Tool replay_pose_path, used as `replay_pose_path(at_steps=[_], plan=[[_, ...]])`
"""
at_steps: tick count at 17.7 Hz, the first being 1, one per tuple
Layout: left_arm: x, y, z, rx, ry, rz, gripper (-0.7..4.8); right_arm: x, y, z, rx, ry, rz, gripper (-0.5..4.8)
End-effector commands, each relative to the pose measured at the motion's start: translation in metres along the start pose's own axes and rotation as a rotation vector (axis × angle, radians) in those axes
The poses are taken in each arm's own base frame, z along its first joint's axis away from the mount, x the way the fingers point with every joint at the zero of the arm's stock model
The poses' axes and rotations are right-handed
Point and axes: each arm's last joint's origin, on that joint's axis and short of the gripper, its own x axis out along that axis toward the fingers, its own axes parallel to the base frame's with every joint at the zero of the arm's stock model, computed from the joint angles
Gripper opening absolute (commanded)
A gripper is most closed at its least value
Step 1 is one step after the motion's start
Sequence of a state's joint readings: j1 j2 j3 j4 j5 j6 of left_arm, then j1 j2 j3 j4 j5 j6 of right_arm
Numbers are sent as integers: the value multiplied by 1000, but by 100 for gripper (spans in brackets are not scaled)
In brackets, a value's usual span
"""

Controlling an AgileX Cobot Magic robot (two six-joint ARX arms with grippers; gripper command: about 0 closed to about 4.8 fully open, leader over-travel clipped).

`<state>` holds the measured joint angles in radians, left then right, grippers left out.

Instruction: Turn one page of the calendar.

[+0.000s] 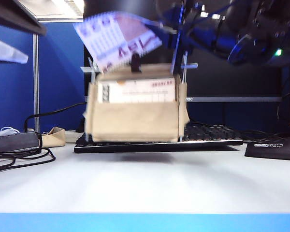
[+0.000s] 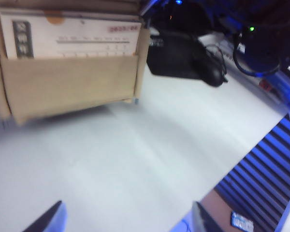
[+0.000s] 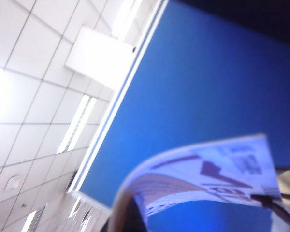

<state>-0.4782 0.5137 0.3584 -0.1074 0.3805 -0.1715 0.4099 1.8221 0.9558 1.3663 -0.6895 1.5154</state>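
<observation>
While the page (image 1: 118, 38) stands lifted and curled above the calendar (image 1: 135, 108), you should list the following hazards.

Risk 1: tearing at the punched edge. The sheet is anchored at the top of the stand and arches up toward the dark right arm at the upper right of the exterior view. If you pull along the sheet rather than swing it over the rods, the holes may rip.

Risk 2: tipping the stand. The beige canvas stand hangs just in front of the keyboard (image 1: 203, 137), clear of the table (image 1: 145, 183); any upward drag through the paper could lift it further or tilt it.

Risk 3: early slip. The grip appears to be at the paper's corner only; should it slide out, the sheet would probably fall back onto the front face.

Right gripper (image 3: 275, 205): jaws together, clamped on the page. The right wrist view looks up at the ceiling, with the curved sheet (image 3: 203, 179) running into the fingers at the frame's corner; the contact point itself is blurred. In the exterior view the gripper is lost against the dark arm.

Left gripper (image 2: 128, 220): fingers wide apart, holding nothing, touching nothing visible. It hovers over bare table in front of the calendar (image 2: 67, 63), well apart from it, so you have no bracing on the stand at present.

Next page: sits in the fabric pocket, its upper part exposed with a grey strip at one side and red print at the other.
</observation>
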Motion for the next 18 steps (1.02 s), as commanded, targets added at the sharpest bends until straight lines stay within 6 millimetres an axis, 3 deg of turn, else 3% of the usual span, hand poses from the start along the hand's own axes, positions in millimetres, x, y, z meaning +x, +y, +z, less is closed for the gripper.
replay_pose_path(at_steps=[1, 7, 16, 18], plan=[[-1, -1, 5, 22, -37, -4, 340, -9, 13, -7, -18, -8, 31, -8], [-1, -1, 5, 24, -43, -6, 340, -47, -11, -41, 59, -2, -103, -8], [0, 0, 1, 3, 0, -2, 340, -47, -10, -35, 47, -174, -118, -7], [0, 0, 0, 0, 9, -8, 340, -47, -10, -33, 53, -216, -120, 46]])
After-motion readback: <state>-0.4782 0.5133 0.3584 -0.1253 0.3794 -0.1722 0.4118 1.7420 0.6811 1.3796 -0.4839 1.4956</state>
